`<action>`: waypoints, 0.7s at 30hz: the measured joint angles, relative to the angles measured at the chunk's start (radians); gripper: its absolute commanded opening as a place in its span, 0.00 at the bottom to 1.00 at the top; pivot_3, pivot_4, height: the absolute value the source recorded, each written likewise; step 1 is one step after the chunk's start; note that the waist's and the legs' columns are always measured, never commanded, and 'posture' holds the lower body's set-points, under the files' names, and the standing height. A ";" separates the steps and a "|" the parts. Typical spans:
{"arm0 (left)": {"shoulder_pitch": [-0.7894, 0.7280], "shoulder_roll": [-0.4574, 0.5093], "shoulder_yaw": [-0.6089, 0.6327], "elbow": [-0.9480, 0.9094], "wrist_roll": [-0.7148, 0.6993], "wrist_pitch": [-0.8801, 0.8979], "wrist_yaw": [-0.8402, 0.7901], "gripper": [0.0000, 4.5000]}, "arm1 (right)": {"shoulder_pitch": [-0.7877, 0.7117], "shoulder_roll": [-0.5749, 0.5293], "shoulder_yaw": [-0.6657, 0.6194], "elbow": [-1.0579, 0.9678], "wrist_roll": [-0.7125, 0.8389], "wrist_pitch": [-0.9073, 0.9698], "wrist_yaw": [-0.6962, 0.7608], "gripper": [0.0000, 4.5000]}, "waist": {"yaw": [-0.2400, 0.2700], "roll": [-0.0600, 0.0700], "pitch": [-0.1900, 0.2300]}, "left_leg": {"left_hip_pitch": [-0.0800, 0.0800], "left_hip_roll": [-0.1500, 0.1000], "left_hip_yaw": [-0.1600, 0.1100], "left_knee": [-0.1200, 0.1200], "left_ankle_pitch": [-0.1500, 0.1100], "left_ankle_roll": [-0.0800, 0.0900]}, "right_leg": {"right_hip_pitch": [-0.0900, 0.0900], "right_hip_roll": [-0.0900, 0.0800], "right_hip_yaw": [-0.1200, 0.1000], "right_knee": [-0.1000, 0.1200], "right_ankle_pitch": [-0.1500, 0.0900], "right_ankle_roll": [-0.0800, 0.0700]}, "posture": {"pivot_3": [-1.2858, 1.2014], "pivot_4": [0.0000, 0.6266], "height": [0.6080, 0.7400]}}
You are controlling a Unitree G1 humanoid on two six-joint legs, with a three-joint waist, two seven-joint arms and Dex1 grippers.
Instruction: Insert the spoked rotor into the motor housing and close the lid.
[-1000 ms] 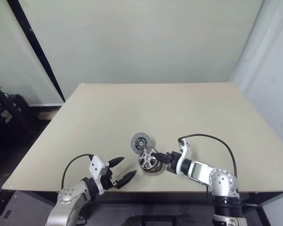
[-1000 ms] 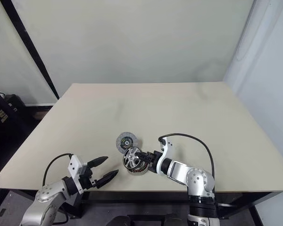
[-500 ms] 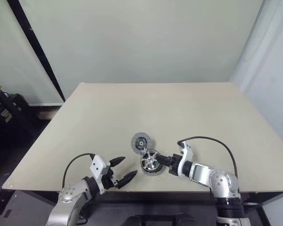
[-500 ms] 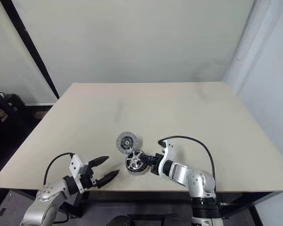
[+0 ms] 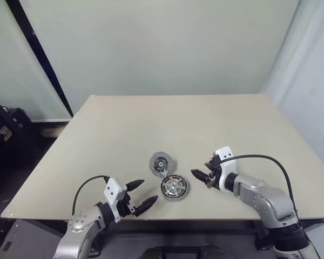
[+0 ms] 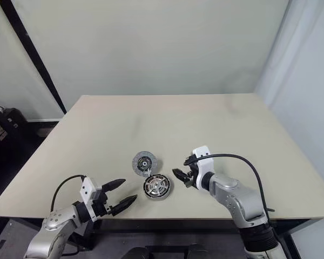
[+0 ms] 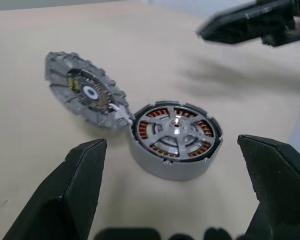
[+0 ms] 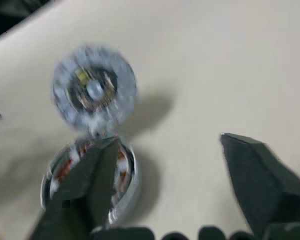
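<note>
At the near edge of the table (image 5: 97, 140), the left gripper (image 5: 140, 196) hangs left of the middle, its two black fingers spread wide with nothing between them, tips aimed toward the parts. Just beyond those tips sits the housing (image 5: 174, 187), flat on the tabletop near the front edge. In the left wrist view its copper windings ring a silver centre, and the rotor (image 7: 176, 129) lies seated inside, its silver spokes spanning the windings and its hub at the middle. To the right of the housing, and clear of it, the right gripper (image 5: 202, 177) hovers above the table with its fingers parted and empty, pointing back toward the housing; a black cable loops from its wrist. The right wrist view looks between those parted fingers at the housing and the lid. A little farther in, the lid (image 5: 161, 162) rests tilted, its lower edge touching the housing's far-left rim and its dark inner face with the small hub turned up toward the camera. The housing is uncovered. The rest of the beige tabletop stretches back to a pale wall (image 5: 162, 43), crossed at the left by a slanting black bar (image 5: 40, 56).
</note>
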 measured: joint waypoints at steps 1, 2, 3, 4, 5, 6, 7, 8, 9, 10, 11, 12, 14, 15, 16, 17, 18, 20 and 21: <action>-0.001 0.000 0.000 0.000 0.000 0.000 0.000 1.00 | 0.002 0.012 0.034 0.010 -0.028 -0.048 0.006 0.49 | 0.000 0.000 0.000 | 0.000 0.000 0.000 0.000 0.000 0.000 | 0.000 0.000 0.000 0.000 0.000 0.000 | 0.52 0.00 1.00; -0.001 0.000 0.000 0.000 0.000 -0.001 0.000 1.00 | 0.004 0.029 0.071 0.028 -0.057 -0.093 0.009 0.42 | 0.001 0.000 0.000 | 0.000 0.000 -0.001 0.000 0.000 0.000 | 0.000 0.000 -0.001 0.000 0.000 0.000 | 0.52 0.00 1.00; -0.003 0.000 0.000 0.000 0.000 -0.001 0.000 1.00 | 0.005 0.047 0.105 0.060 -0.092 -0.145 0.014 0.32 | 0.004 0.000 0.000 | 0.000 0.000 -0.001 0.000 0.000 0.000 | 0.000 0.000 0.000 0.000 0.000 0.000 | 0.52 0.00 1.00; -0.004 0.000 0.000 0.000 0.000 -0.001 0.001 1.00 | 0.007 0.062 0.125 0.092 -0.115 -0.183 0.016 0.23 | 0.005 0.000 0.000 | 0.000 -0.001 -0.001 0.000 0.000 0.000 | 0.001 0.000 0.000 0.000 0.000 0.000 | 0.52 0.00 1.00; -0.004 0.000 0.002 0.000 0.000 -0.001 0.002 1.00 | 0.007 0.078 0.142 0.135 -0.142 -0.225 0.017 0.16 | 0.006 0.000 0.000 | 0.000 -0.002 -0.001 0.001 0.000 0.000 | 0.001 -0.001 0.000 0.000 0.000 0.000 | 0.52 0.00 1.00; -0.005 0.000 0.002 0.000 0.000 -0.001 0.003 1.00 | 0.007 0.093 0.156 0.179 -0.169 -0.263 0.017 0.06 | 0.006 -0.001 0.000 | 0.000 -0.002 -0.001 0.002 0.000 0.000 | 0.001 -0.001 0.000 0.000 0.000 0.000 | 0.52 0.00 1.00; -0.005 0.000 0.002 0.000 0.000 -0.001 0.004 1.00 | 0.007 0.106 0.166 0.211 -0.183 -0.286 0.018 0.00 | 0.006 -0.001 0.000 | 0.000 -0.003 -0.001 0.002 0.000 0.000 | 0.002 -0.001 0.000 -0.001 0.000 0.000 | 0.52 0.00 1.00; -0.006 0.000 0.002 0.000 0.000 -0.001 0.005 1.00 | 0.009 0.118 0.175 0.250 -0.201 -0.311 0.019 0.00 | 0.005 -0.001 0.000 | 0.000 -0.003 -0.001 0.003 0.000 0.000 | 0.003 -0.001 0.001 -0.001 0.000 0.000 | 0.52 0.00 1.00; -0.006 0.001 0.002 0.000 0.000 -0.001 0.006 1.00 | 0.011 0.125 0.182 0.293 -0.217 -0.326 0.022 0.00 | 0.005 -0.001 0.000 | 0.001 -0.003 -0.001 0.004 0.000 0.000 | 0.004 -0.001 0.000 -0.001 0.000 0.000 | 0.52 0.00 1.00; -0.006 0.001 0.002 -0.001 0.000 -0.001 0.007 1.00 | 0.018 0.131 0.191 0.332 -0.230 -0.334 0.026 0.00 | 0.006 -0.002 0.000 | 0.001 -0.003 -0.002 0.004 0.000 0.000 | 0.005 -0.001 0.000 -0.001 0.000 0.000 | 0.52 0.00 1.00; -0.005 0.001 0.002 -0.002 0.000 -0.001 0.009 1.00 | 0.029 0.133 0.201 0.366 -0.244 -0.344 0.029 0.00 | 0.006 -0.002 0.000 | 0.001 -0.003 -0.002 0.004 0.000 0.000 | 0.005 -0.001 0.000 -0.001 0.000 0.000 | 0.52 0.00 1.00; -0.001 0.002 0.004 -0.003 0.000 0.000 0.011 1.00 | 0.032 0.135 0.208 0.375 -0.256 -0.366 0.033 0.00 | 0.005 -0.001 0.000 | 0.002 -0.002 -0.002 0.005 0.000 0.000 | 0.006 -0.001 0.000 0.000 0.000 0.000 | 0.52 0.00 1.00; -0.002 0.001 0.004 -0.011 0.000 0.000 0.015 1.00 | 0.032 0.134 0.214 0.387 -0.278 -0.385 0.043 0.00 | 0.005 -0.002 0.000 | 0.008 -0.002 -0.002 0.004 0.000 -0.001 | 0.009 -0.001 0.000 0.000 0.000 0.000 | 0.52 0.00 1.00; -0.002 0.001 0.004 -0.018 0.000 0.000 0.017 1.00 | 0.035 0.134 0.212 0.386 -0.284 -0.386 0.049 0.00 | 0.005 -0.002 -0.001 | 0.011 -0.002 -0.002 0.003 -0.001 -0.001 | 0.011 -0.001 0.000 0.000 0.000 0.000 | 0.52 0.00 1.00; -0.001 0.001 0.004 -0.024 0.000 0.000 0.019 1.00 | 0.037 0.137 0.207 0.383 -0.284 -0.382 0.051 0.00 | 0.005 -0.002 -0.001 | 0.012 -0.001 -0.002 0.003 -0.002 -0.003 | 0.012 -0.001 0.000 0.000 0.000 0.000 | 0.52 0.00 1.00; 0.000 0.001 0.004 -0.030 0.000 0.000 0.023 1.00 | 0.044 0.142 0.198 0.370 -0.282 -0.370 0.057 0.00 | 0.005 -0.002 -0.001 | 0.012 -0.001 -0.002 0.002 -0.003 -0.005 | 0.011 -0.001 0.000 0.000 0.000 0.000 | 0.52 0.00 1.00; 0.002 0.001 0.004 -0.032 0.000 0.000 0.025 1.00 | 0.048 0.145 0.193 0.359 -0.279 -0.358 0.064 0.00 | 0.005 -0.002 -0.001 | 0.012 -0.001 -0.002 0.002 -0.003 -0.005 | 0.011 -0.001 0.000 0.000 0.000 0.000 | 0.52 0.00 1.00; 0.007 0.000 0.004 -0.033 0.000 0.000 0.028 1.00 | 0.050 0.137 0.190 0.335 -0.277 -0.336 0.083 0.00 | 0.005 -0.002 0.000 | 0.011 -0.001 -0.002 0.003 -0.003 -0.004 | 0.010 -0.001 0.000 0.000 0.000 0.000 | 0.52 0.00 1.00; 0.007 -0.001 0.004 -0.034 -0.001 0.005 0.033 1.00 | 0.050 0.127 0.189 0.312 -0.276 -0.319 0.099 0.00 | 0.005 -0.002 0.000 | 0.011 -0.001 -0.002 0.003 -0.002 -0.004 | 0.010 -0.001 0.000 0.000 0.000 0.000 | 0.52 0.00 1.00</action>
